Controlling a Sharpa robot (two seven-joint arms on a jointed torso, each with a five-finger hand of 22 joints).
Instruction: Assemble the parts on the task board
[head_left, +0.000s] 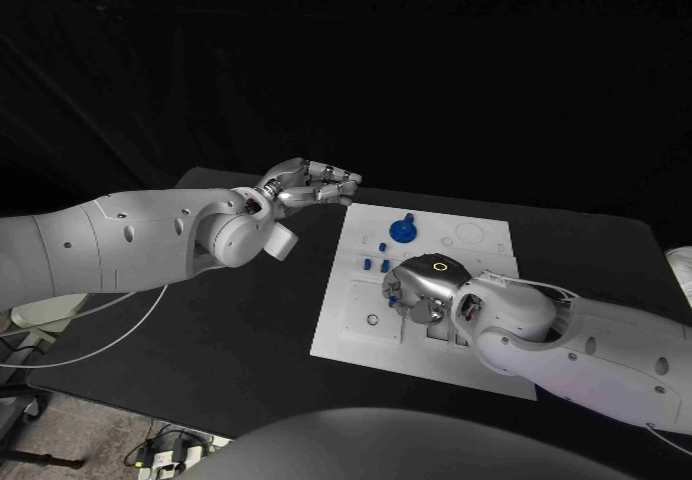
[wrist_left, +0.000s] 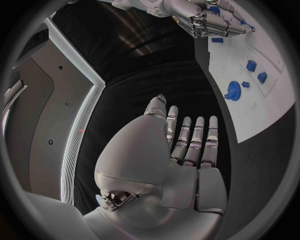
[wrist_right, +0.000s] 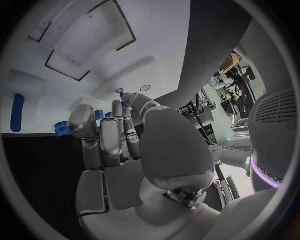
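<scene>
The right hand (head_left: 418, 292) hangs over the middle of the task board (head_left: 353, 330), fingers curled well above it; it most likely grips a small blue part. The blue gear (head_left: 404, 230) lies flat beyond it. The left hand (head_left: 307, 186) waits off the board, fingers apart. Likely mid-pick; seating comes next.

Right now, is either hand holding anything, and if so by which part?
The left hand holds nothing; its fingers are straight and apart, off the board. The right hand is over the board, and most likely grips a small blue part in its fingers.
</scene>
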